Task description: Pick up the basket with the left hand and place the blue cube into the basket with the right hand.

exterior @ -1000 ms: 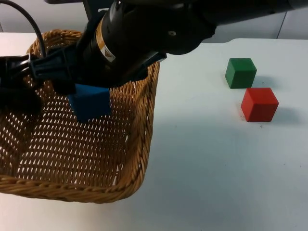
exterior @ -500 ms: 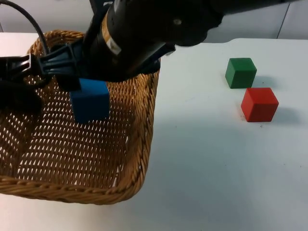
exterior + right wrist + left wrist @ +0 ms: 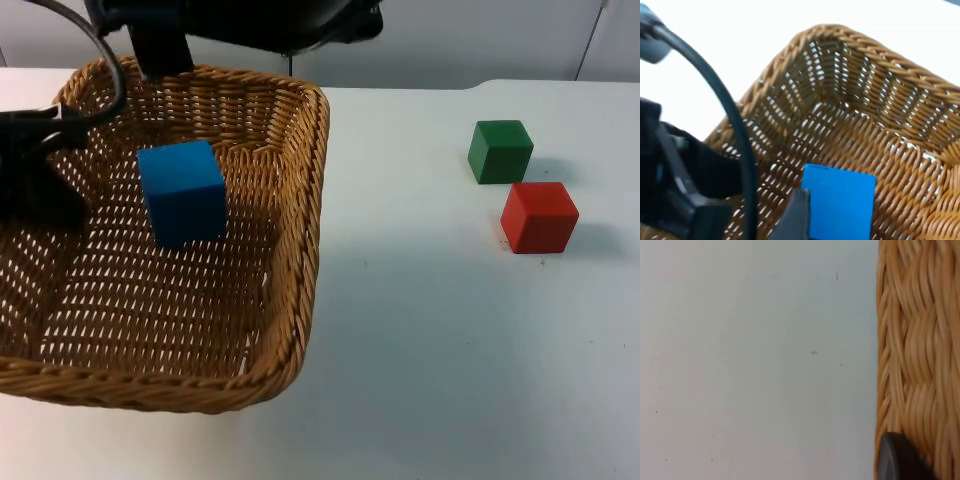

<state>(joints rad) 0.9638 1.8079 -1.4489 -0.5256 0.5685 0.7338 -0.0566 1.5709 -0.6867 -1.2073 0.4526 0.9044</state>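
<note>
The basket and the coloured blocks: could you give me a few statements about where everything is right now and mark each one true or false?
1. The blue cube lies inside the basket. True.
2. The right gripper is clamped on the blue cube. False: it is up above the basket's far rim, apart from the cube.
3. The green cube sits in the basket. False: it stands on the table, beside the red cube.
4. The left gripper is at the basket's left rim. True.
5. The red cube is stacked on the green one. False: both rest on the table.
</note>
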